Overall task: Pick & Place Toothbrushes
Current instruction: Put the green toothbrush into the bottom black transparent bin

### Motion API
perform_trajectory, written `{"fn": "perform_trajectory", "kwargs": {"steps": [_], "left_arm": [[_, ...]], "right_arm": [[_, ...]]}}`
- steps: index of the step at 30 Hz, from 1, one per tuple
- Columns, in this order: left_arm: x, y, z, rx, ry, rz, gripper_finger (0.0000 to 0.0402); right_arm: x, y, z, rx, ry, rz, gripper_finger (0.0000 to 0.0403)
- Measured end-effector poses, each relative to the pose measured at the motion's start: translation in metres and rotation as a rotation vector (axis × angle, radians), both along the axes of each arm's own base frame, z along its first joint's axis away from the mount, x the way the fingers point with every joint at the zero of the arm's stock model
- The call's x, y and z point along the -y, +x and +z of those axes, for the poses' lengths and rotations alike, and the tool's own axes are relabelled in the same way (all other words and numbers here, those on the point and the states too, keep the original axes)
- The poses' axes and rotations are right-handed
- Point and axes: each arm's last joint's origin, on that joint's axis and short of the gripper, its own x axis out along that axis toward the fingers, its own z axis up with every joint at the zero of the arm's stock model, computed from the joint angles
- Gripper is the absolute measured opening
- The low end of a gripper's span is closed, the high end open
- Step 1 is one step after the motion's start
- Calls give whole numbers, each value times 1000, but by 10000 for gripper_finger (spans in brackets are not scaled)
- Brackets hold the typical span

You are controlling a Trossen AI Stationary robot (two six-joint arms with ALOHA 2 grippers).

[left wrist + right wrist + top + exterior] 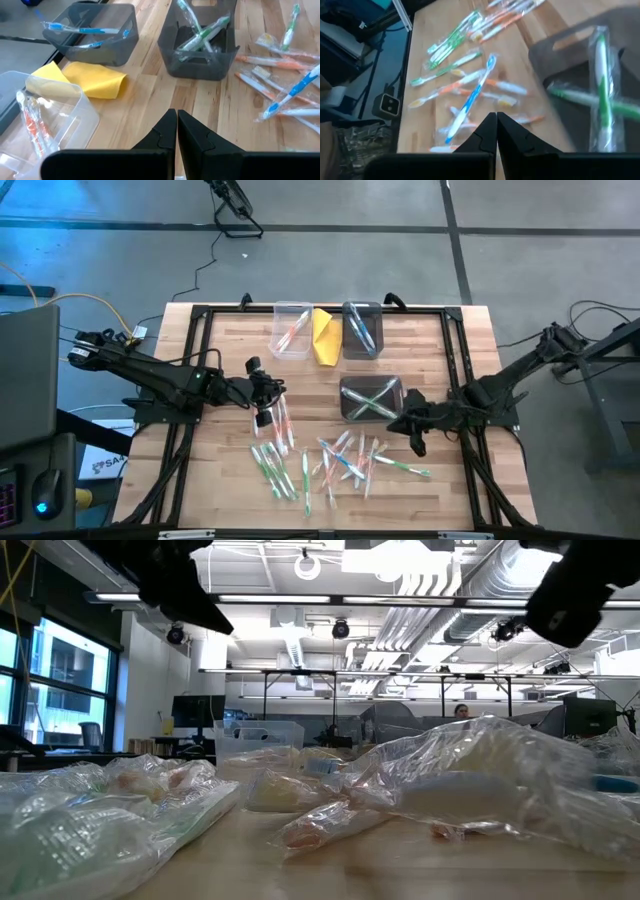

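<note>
Many plastic-wrapped toothbrushes (330, 460), white with green, orange or blue parts, lie scattered on the near half of the wooden table. They also fill the foreground of the low view as toothbrushes (450, 780). My left gripper (272, 390) (176, 131) is shut and holds nothing. It hovers above the far ends of the pile's far-left brushes. My right gripper (405, 426) (496, 131) is also shut and holds nothing, between the green-brush bin (370, 398) and the pile. More toothbrushes lie inside three bins.
A clear bin (292, 330) (55, 120) holds orange brushes. A dark bin (361, 330) (95, 32) holds blue ones, and the nearer dark bin (200, 45) (590, 90) holds green ones. A yellow folded cloth (325, 335) (95, 80) lies between the two far bins. A black frame (200, 315) borders the table.
</note>
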Motion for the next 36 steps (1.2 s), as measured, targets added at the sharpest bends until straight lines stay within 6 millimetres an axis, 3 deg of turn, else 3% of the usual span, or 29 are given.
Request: {"fn": "perform_trajectory", "kwargs": {"steps": [9, 16, 26, 36], "left_arm": [[0, 0, 0, 9, -40, 21, 10], [0, 0, 0, 11, -45, 23, 10], [0, 0, 0, 12, -45, 24, 10], [0, 0, 0, 11, -44, 24, 10]], "right_arm": [[-29, -7, -17, -76, 31, -16, 3], [-40, -7, -36, -218, 21, -71, 3], [-63, 12, -24, -556, -91, -131, 3], [-83, 26, -44, -797, -44, -106, 3]]}}
